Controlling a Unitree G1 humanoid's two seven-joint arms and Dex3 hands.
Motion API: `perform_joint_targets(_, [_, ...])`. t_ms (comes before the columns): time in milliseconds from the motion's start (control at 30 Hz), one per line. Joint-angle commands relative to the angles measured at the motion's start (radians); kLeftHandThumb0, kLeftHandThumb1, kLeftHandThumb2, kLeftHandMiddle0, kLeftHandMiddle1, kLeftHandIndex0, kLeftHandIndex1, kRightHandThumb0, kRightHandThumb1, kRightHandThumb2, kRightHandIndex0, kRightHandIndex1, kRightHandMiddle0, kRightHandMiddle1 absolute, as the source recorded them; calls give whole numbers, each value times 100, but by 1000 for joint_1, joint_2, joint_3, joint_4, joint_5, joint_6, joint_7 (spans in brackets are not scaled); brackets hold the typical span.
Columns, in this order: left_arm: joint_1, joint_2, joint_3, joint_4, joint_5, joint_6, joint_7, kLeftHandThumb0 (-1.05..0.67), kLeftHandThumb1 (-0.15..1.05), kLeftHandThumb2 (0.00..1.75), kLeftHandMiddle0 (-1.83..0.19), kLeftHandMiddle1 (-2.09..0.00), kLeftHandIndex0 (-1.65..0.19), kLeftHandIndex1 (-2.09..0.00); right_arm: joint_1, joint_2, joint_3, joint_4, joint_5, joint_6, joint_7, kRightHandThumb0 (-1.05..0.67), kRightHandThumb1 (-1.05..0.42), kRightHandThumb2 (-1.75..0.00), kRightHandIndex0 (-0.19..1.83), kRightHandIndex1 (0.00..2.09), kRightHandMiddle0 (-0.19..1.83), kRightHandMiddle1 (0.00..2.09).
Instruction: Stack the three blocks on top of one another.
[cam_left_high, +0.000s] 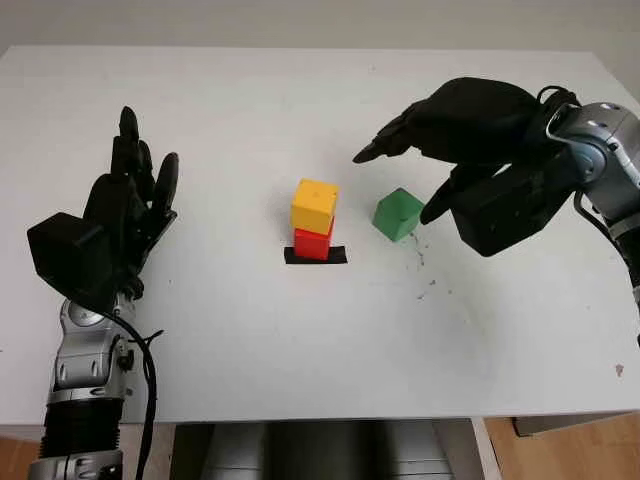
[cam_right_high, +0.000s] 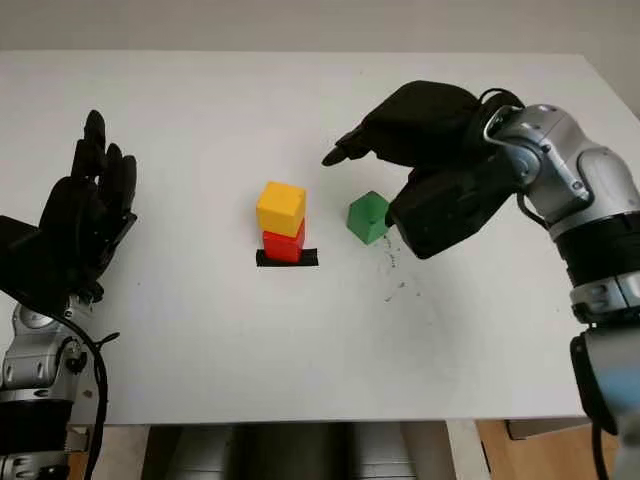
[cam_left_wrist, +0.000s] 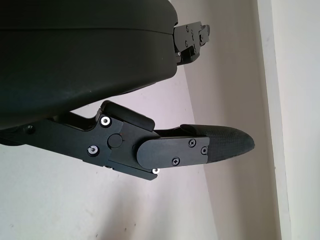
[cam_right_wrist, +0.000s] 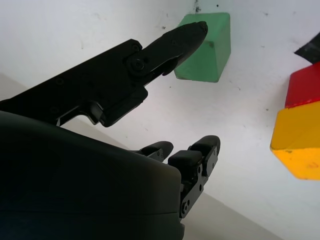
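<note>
The bench (cam_left_high: 250, 340) has a smooth, matt white top, scuffed with small dark specks near the green block (cam_left_high: 398, 214). The green block, yellow block (cam_left_high: 314, 205) and red block (cam_left_high: 313, 241) look like solid painted pieces with a smooth, low-sheen finish. Under the red block lies a strip of matt black tape (cam_left_high: 315, 256). The left hand (cam_left_high: 125, 215) and right hand (cam_left_high: 470, 130) have matt black plastic shells with small bright metal screws; the forearms are brushed silvery metal.
</note>
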Motion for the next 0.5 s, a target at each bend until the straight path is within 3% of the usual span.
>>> perform_joint_targets(0, [-8, -9, -7, -20, 1, 10, 6, -73, 105, 46, 19, -1, 19, -2, 19, -21, 10, 6, -17, -15, -23, -67, -79, -6, 41, 11, 51, 14])
perform_joint_targets(467, [6, -5, -25, -32, 4, 12, -4, -70, 105, 49, 19, 0, 19, 0, 66, -24, 27, 77, -94, -53, -232, -67, -78, -5, 49, 10, 65, 15])
